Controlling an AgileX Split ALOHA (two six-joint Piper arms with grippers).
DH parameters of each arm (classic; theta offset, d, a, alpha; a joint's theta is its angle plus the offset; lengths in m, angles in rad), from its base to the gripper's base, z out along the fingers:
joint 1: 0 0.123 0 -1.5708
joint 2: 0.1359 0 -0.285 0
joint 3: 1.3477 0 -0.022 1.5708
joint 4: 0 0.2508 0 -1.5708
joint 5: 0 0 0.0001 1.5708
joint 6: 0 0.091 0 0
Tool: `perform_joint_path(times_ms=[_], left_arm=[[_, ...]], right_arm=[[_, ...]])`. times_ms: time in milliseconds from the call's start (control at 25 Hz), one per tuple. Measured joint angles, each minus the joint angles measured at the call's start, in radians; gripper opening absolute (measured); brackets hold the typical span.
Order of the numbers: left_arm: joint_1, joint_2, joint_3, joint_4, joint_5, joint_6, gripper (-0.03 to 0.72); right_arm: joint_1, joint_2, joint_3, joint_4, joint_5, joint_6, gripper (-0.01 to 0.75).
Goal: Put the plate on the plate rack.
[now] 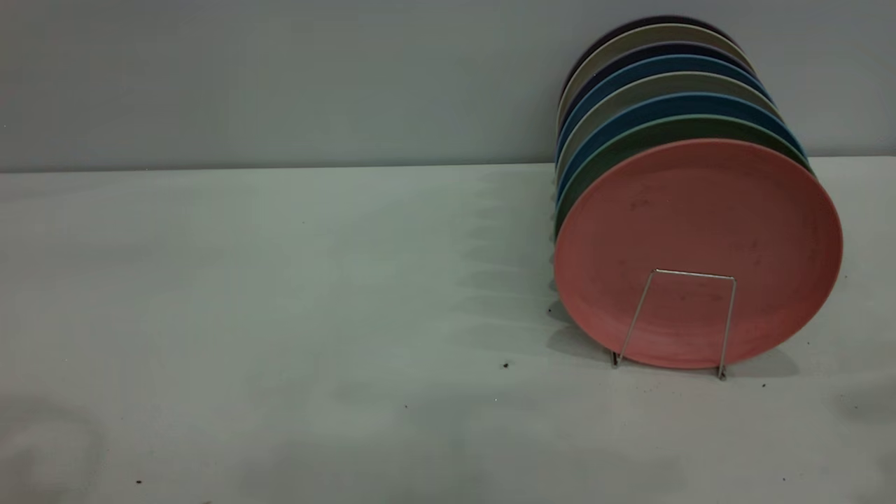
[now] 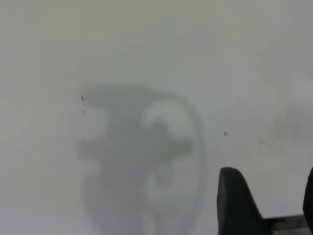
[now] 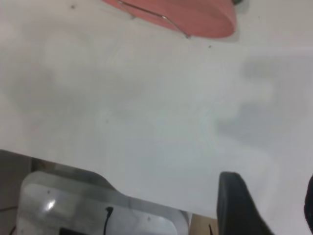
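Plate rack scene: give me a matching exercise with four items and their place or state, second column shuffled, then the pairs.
Items
1. pink plate
2. plate rack
3. green plate
4. left gripper

Place or state
A. directly behind the front plate
B. over bare table, holding nothing
C. wire loop crossing the front plate's face
D. standing on edge at the front of the row

Pairs: 1-D, 2-C, 3-A, 4-B

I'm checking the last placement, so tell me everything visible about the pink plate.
The pink plate is round, matte salmon plastic by its look, with a low raised rim and faint dark scuffs. It stands on edge, leaning back, at the front of a row of plates on the white table. The plate rack has a squared wire loop crossing its lower face. No gripper touches it.
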Motion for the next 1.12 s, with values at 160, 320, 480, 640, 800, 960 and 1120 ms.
perform_joint_path(times_ms=[160, 320, 480, 640, 800, 960, 1120], left_arm=[[-0.001, -0.201, 0.133, -0.014, 0.016, -0.008, 0.37], [-0.001, -0.386, 0.26, -0.023, 0.03, -0.038, 0.37], [-0.001, -0.535, 0.378, -0.025, 0.063, -0.067, 0.37], [-0.001, -0.66, 0.45, -0.021, 0.104, -0.084, 0.37], [-0.001, -0.785, 0.478, -0.008, 0.15, -0.1, 0.37], [-0.001, -0.875, 0.503, -0.004, 0.15, -0.111, 0.37], [-0.001, -0.913, 0.528, 0.027, 0.15, -0.112, 0.37]], right_arm=[[0.0, -0.179, 0.11, 0.037, 0.014, 0.005, 0.357], [0.0, -0.363, 0.242, 0.076, 0.004, 0.005, 0.357], [0.001, -0.531, 0.377, 0.095, -0.008, 0.009, 0.357], [0.043, -0.685, 0.49, 0.101, -0.004, 0.011, 0.357], [0.105, -0.824, 0.544, 0.06, 0.007, 0.012, 0.357], [0.17, -0.93, 0.547, -0.02, 0.02, 0.038, 0.357], [0.206, -1.001, 0.55, -0.114, 0.021, 0.059, 0.357]])
